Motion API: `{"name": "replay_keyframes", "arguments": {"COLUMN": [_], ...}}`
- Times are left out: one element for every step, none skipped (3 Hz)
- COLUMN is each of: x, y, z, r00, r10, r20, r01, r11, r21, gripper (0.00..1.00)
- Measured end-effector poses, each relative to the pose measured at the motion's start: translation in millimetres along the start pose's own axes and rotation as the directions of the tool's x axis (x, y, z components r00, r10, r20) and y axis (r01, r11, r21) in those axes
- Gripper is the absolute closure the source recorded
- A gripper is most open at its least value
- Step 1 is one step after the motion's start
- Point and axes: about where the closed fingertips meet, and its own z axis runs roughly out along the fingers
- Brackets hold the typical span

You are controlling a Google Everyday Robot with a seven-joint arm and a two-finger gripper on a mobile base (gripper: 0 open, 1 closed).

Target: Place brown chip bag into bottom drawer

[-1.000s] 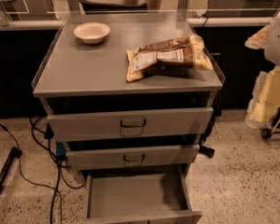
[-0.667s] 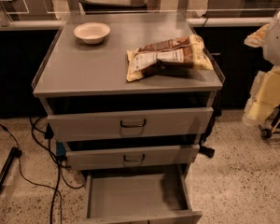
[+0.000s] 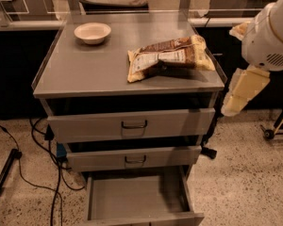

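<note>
Gripper [image 3: 245, 91]: right of cabinet [image 3: 85, 69], apart from the bag; open.
Brown chip bag [image 3: 170, 58]: lying on cabinet top, right side.
Bottom drawer [image 3: 132, 199]: pulled open at cabinet foot, nothing inside.
Remaining: grasp, carry down, release; none of it done, by my reading.

Speckled terrazzo floor [image 3: 245, 187]; dim warm light

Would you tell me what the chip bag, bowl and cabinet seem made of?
The brown chip bag looks like thin foil or plastic film: crinkled, slightly shiny. The bowl seems matte cream ceramic or plastic; hard to say. The cabinet, bottom drawer included, looks like grey painted metal: flat, thin-edged panels. The gripper hangs beside the cabinet, apart from the bag.
</note>
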Motion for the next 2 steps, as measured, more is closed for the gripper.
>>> {"name": "replay_keyframes", "arguments": {"x": [-8,-19], "y": [-20,-48], "z": [22,54], "r00": [0.999,0.998], "r10": [-0.024,-0.046], "r20": [0.034,0.053], "r01": [0.021,0.04], "r11": [0.9977,0.9942], "r21": [0.065,0.1], "gripper": [0.0,0.0]}}
